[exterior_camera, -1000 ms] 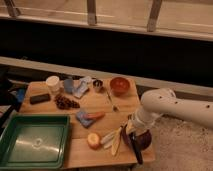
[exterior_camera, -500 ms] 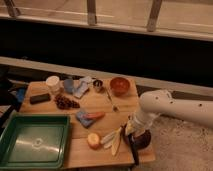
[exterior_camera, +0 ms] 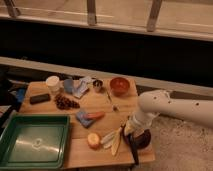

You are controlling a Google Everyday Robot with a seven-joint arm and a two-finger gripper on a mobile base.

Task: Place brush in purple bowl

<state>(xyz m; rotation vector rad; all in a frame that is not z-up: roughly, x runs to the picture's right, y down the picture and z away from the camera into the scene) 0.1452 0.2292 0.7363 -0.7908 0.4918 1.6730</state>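
The purple bowl point(exterior_camera: 144, 139) sits at the table's front right corner, mostly covered by my arm. My gripper point(exterior_camera: 131, 131) hangs from the white arm point(exterior_camera: 165, 107) over the bowl's left rim. The brush point(exterior_camera: 134, 151), a long slim black stick, slants from the gripper down across the bowl's left edge toward the table's front edge. I cannot tell whether its upper end is in the gripper or resting on the bowl.
A green tray point(exterior_camera: 35, 142) is at the front left. An orange bowl point(exterior_camera: 119, 85), a metal cup point(exterior_camera: 97, 85), blue pouches point(exterior_camera: 75, 86), a white cup point(exterior_camera: 52, 82), a black block point(exterior_camera: 40, 98) and a dark cluster point(exterior_camera: 65, 103) line the back. An orange carrot piece point(exterior_camera: 94, 116), round fruit point(exterior_camera: 93, 140) and banana point(exterior_camera: 116, 142) lie left of the bowl.
The gripper has shifted slightly left and down over the purple bowl's left rim, with the brush beneath it. Nothing else has moved.
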